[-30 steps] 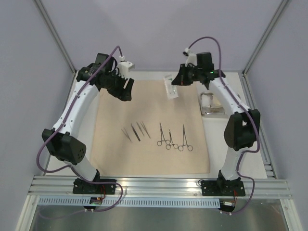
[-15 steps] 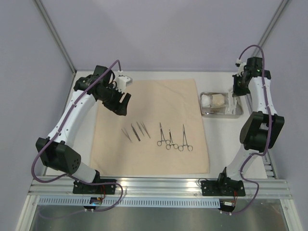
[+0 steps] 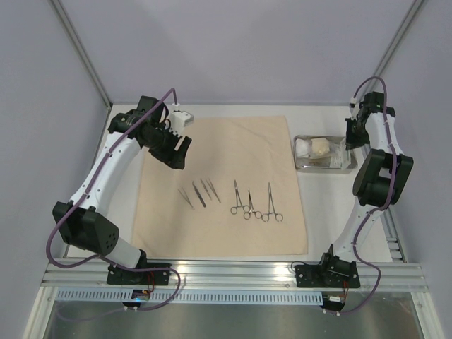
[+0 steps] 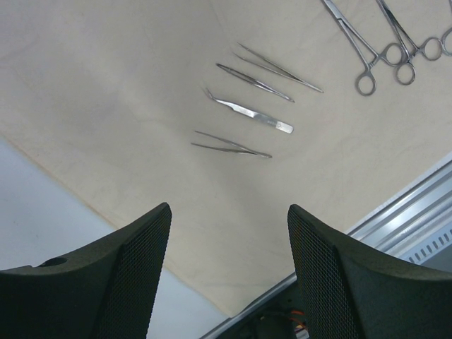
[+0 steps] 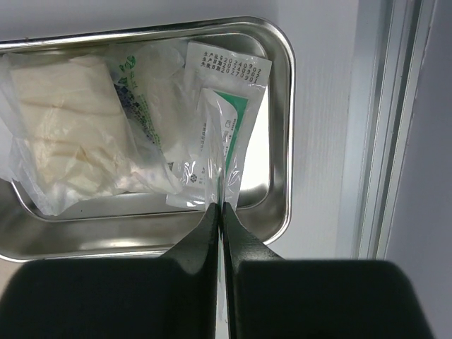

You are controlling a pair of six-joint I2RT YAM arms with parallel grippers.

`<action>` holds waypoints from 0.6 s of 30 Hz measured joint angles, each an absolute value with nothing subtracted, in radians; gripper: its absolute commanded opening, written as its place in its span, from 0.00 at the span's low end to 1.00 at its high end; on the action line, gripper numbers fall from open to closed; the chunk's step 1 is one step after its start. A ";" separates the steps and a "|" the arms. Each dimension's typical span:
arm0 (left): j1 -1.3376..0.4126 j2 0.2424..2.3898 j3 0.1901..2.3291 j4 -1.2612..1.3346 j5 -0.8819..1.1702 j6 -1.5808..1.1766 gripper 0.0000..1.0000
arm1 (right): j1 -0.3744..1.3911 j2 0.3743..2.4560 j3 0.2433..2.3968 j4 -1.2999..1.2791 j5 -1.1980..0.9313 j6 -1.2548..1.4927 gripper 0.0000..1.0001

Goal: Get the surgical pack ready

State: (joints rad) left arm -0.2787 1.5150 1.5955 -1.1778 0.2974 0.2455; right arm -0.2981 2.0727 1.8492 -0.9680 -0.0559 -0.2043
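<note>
The tan cloth sheet (image 3: 219, 233) lies flat on the table. On it lie several tweezers (image 3: 199, 192) (image 4: 229, 145) and three scissor-handled clamps (image 3: 254, 203) (image 4: 367, 53). The steel tray (image 3: 323, 168) (image 5: 85, 236) stands right of the sheet and holds bagged gauze pads (image 5: 63, 134) and white packets (image 5: 176, 106). My right gripper (image 3: 351, 134) (image 5: 222, 206) is shut on a thin white packet with a green stripe (image 5: 236, 120), over the tray's right end. My left gripper (image 3: 180, 152) (image 4: 229, 212) hangs open and empty above the sheet's far left part.
An aluminium rail (image 3: 233, 272) runs along the near edge, under both arm bases. A second rail (image 5: 388, 127) runs just right of the tray. A strip of white table (image 4: 42, 212) shows left of the sheet.
My right arm has swung from the sheet's far edge out to the right, carrying the packet over the tray. My left gripper has shifted slightly to the left.
</note>
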 measured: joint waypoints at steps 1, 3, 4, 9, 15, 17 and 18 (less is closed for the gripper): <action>-0.279 1.517 1.596 -1.178 0.297 0.245 0.76 | -0.301 2.078 1.853 -0.967 -0.056 -0.205 0.00; -0.279 1.525 1.596 -1.178 0.297 0.245 0.76 | -0.306 2.090 1.855 -0.963 -0.054 -0.207 0.01; -0.279 1.531 1.596 -1.178 0.297 0.245 0.76 | -0.308 2.096 1.856 -0.961 -0.054 -0.207 0.01; -0.279 1.560 1.596 -1.178 0.297 0.245 0.76 | -0.318 2.139 1.858 -0.944 -0.072 -0.213 0.01; -0.279 1.560 1.596 -1.178 0.297 0.245 0.76 | -0.324 2.147 1.857 -0.909 -0.106 -0.223 0.00; -0.279 1.560 1.596 -1.178 0.297 0.245 0.76 | -0.326 2.147 1.853 -0.887 -0.125 -0.226 0.00; -0.279 1.560 1.596 -1.178 0.297 0.245 0.76 | -0.328 2.148 1.850 -0.879 -0.139 -0.229 0.00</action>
